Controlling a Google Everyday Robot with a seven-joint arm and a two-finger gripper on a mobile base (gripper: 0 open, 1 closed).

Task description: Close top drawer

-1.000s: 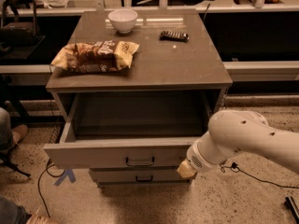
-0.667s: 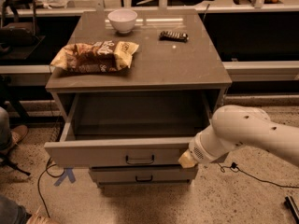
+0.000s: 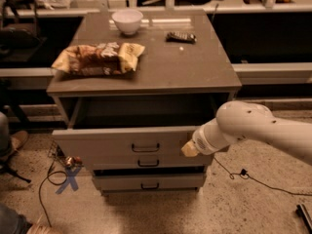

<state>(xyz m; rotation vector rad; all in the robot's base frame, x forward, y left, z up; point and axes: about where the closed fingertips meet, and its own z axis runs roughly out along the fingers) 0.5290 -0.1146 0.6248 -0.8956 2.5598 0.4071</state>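
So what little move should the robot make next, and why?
Probably push the top drawer straight back into the cabinet. Its front panel sticks out past the cabinet, with a dark gap behind it, and the gripper is at the right end of that panel.

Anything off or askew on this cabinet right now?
Top drawer stands pulled out of the cabinet, gripper at its front's right end. Chip bag slightly overhangs the top's left edge. Nothing spilled or damaged.
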